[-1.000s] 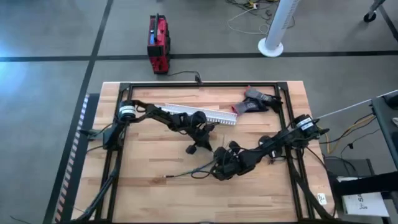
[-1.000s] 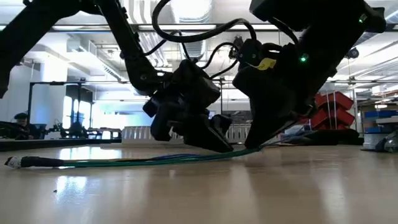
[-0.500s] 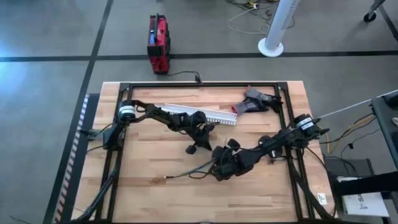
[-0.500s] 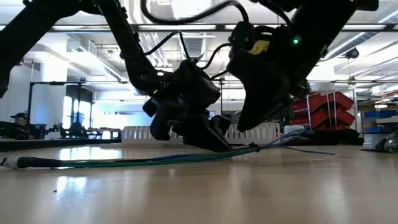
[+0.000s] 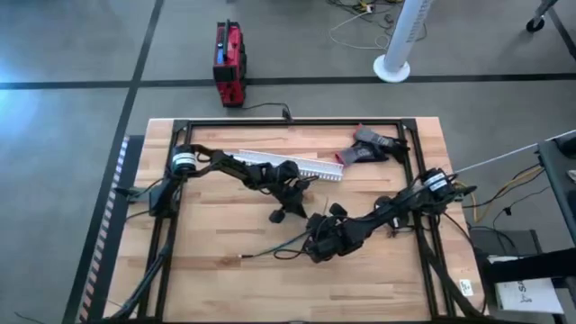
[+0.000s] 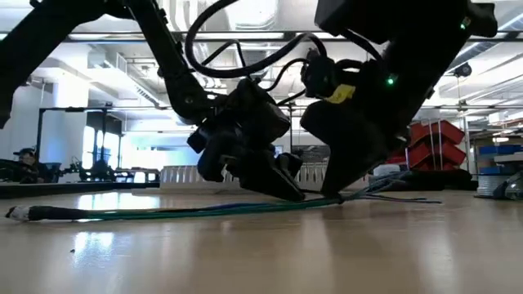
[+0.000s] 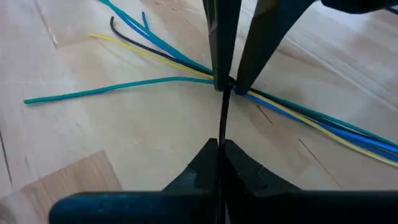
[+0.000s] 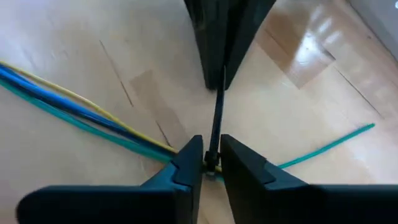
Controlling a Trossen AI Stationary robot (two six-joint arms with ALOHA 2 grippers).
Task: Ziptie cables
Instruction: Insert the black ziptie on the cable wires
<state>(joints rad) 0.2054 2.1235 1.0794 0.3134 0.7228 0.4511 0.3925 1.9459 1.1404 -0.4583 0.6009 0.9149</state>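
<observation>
The cables (image 5: pixel 270 249), thin teal, blue, yellow and dark wires, lie on the table's near middle (image 7: pixel 298 113) (image 6: pixel 163 211). The ziptie (image 7: pixel 222 121) is a thin black strip stretched straight between my two grippers; its far end meets the cables (image 8: pixel 74 106). My left gripper (image 7: pixel 220 151) (image 5: pixel 279 215) is shut on the strip's free end, just far of the cables. My right gripper (image 8: pixel 211 157) (image 5: pixel 314 241) is shut on the ziptie where it meets the bundle. My left gripper pinches the ziptie's free end (image 7: pixel 221 140) between its two fingers, which lie along the strip. The strip runs straight from them to the cables, clear of the wood. My right gripper pinches the ziptie where it meets the cables (image 8: pixel 212 153) between its two fingertips, slanting down onto the bundle. The cables there lie low on the table (image 6: pixel 331 197); their loose ends fan out beyond the fingers.
A long white slotted channel (image 5: pixel 290 166) lies behind the left arm. A pair of dark and red gloves (image 5: pixel 369 147) sits at the far right. A black frame (image 5: pixel 288 121) rims the table. Bare wood lies near of the cables.
My right gripper has rocked over the cables, rising slightly with the bundle and coming back down, and has shifted a little toward the table's left. The cables' loose ends beyond it now fan out more.
</observation>
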